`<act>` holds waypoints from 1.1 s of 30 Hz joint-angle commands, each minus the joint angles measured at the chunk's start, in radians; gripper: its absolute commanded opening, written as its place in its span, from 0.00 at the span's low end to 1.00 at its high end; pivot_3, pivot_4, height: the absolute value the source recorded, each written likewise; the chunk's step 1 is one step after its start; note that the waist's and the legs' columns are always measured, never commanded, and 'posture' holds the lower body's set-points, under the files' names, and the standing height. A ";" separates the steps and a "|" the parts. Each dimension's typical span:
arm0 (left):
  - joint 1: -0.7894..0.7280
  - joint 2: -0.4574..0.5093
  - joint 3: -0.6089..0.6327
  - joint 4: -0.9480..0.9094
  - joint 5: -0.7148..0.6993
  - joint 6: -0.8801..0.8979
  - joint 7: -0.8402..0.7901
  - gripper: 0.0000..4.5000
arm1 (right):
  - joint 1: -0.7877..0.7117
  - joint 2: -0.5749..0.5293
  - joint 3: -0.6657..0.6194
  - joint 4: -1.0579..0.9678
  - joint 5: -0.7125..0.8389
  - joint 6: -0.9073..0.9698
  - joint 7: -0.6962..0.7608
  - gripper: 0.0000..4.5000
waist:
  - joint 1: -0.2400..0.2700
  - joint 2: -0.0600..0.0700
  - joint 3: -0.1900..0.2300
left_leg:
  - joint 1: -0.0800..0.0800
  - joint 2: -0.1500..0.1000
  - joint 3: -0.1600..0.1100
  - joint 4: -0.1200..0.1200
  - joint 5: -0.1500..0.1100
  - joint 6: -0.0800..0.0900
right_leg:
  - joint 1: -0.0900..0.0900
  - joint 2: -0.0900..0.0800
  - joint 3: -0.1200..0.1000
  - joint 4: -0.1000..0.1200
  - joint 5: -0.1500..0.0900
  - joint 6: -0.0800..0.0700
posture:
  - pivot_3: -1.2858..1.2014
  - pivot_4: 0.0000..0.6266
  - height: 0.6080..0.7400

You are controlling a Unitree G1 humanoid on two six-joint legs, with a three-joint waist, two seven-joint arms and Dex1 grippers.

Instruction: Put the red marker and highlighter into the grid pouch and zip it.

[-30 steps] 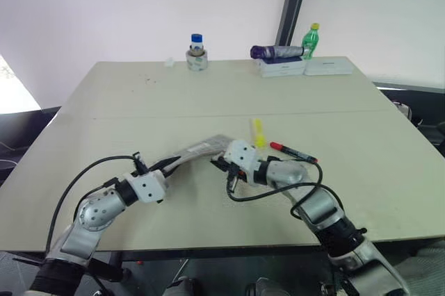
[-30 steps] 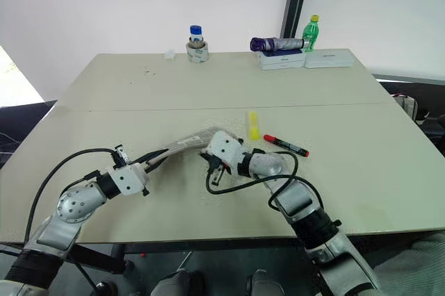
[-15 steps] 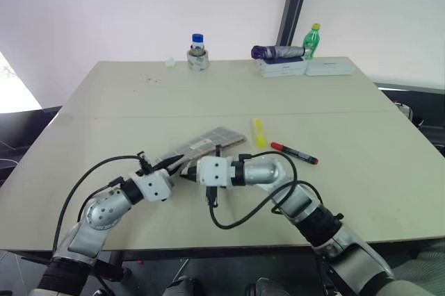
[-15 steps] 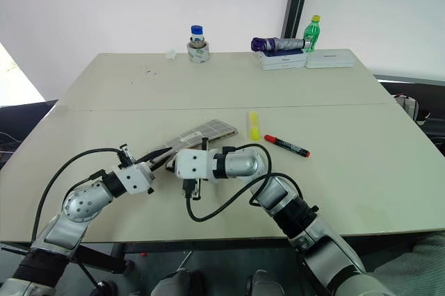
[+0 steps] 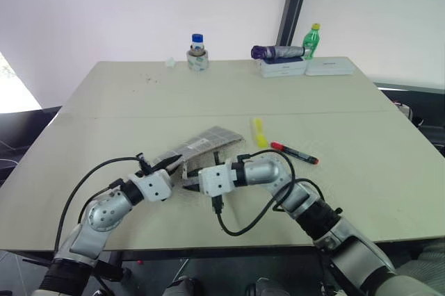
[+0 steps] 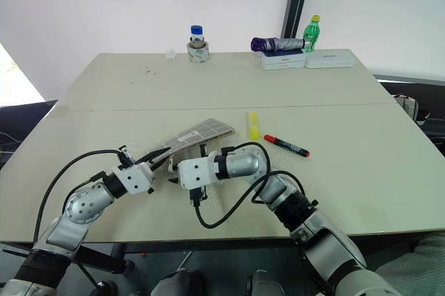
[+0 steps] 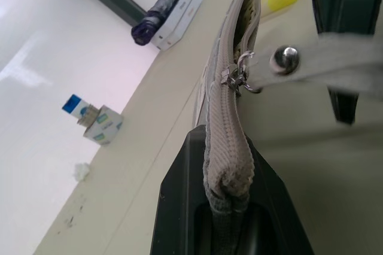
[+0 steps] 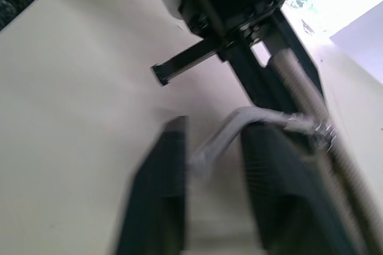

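Our right tool [image 8: 209, 207] now stands parted, the zipper pull strap [image 7: 335, 63] lying loose between its fingers rather than pinched. A second ago it sat at the far end of the grid pouch [image 5: 201, 144], closed; half a second ago it had swept along to the near end, beside our left tool. We read that as the zipper drawn open along most of its length and the pull just let go.

Left tool [image 7: 230, 207] unchanged: clamped on the near corner of the pouch, holding that end raised off the desk [image 5: 125, 94], far end off it too.

Red marker [image 5: 295, 152] and highlighter [image 5: 259, 131] lie where they were, on the desk just beyond the pouch's far end, side by side but apart. Neither is in yet. Loading comes next, we judge.
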State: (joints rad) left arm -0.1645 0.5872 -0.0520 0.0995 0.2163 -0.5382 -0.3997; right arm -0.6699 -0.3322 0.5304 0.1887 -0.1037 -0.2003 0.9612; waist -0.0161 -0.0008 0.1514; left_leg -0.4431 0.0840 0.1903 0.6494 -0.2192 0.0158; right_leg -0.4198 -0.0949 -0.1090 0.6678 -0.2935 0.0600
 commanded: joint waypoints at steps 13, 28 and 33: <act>-0.017 0.050 0.062 0.036 0.034 -0.070 0.084 0.00 | 0.220 -0.052 -0.441 -0.241 0.274 0.379 -0.224 0.99 | 0.001 0.000 0.000 | 0.000 0.000 -0.001 0.000 0.000 0.000 | 0.000 0.000 0.000 0.001 0.000 0.000 | 0.52 0.24 1.00; -0.011 0.056 0.052 0.009 0.021 -0.046 0.062 0.00 | 0.153 0.095 -0.540 -0.221 0.246 0.735 -0.643 0.99 | -0.003 0.000 0.000 | 0.000 0.000 -0.001 -0.001 -0.001 0.001 | -0.001 0.000 0.000 0.001 0.000 0.000 | 0.52 0.24 1.00; -0.007 0.054 0.051 -0.009 0.023 -0.034 0.056 0.00 | 0.011 0.134 -0.508 -0.045 0.202 0.800 -0.700 0.99 | -0.004 0.000 0.000 | 0.000 0.000 0.000 -0.001 0.000 0.000 | -0.001 0.000 0.000 0.001 0.000 0.000 | 0.52 0.24 1.00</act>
State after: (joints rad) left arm -0.1665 0.6342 -0.0175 0.1318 0.2512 -0.5725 -0.3459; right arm -0.6107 -0.2033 0.0135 0.1147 0.1210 0.5817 0.2842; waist -0.0200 -0.0010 0.1516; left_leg -0.4432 0.0841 0.1903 0.6484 -0.2193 0.0159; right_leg -0.4210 -0.0951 -0.1086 0.6690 -0.2934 0.0599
